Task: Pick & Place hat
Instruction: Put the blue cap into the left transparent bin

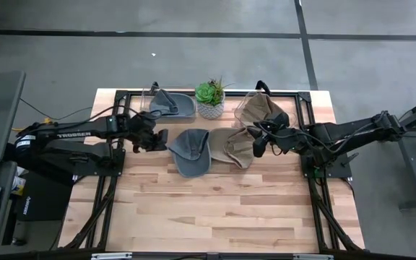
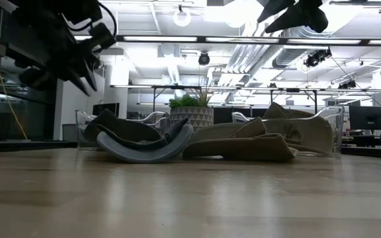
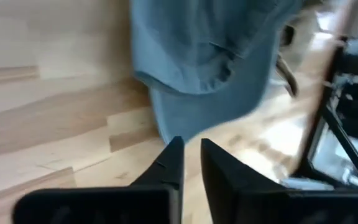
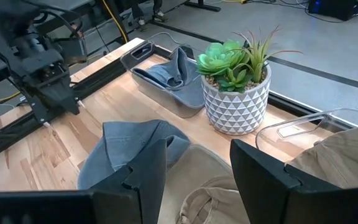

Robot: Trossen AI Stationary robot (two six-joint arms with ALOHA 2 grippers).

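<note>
Writing: "TROSSEN" on left arm.
Grey hat: flat on table mid-back, touching tan hat on its right.
Left gripper: just left of grey hat, above tabletop, fingers nearly together, empty.
Right gripper: over tan hat's right edge, fingers apart, empty.
Behind: potted plant btwn two clear bins w/ more hats.
Front half of table bare wood.

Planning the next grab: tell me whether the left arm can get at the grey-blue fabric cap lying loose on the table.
Probably yes. The left claw hovers just beside the grey-blue fabric cap, nothing between them, but its fingers are nearly closed and must open first.
</note>
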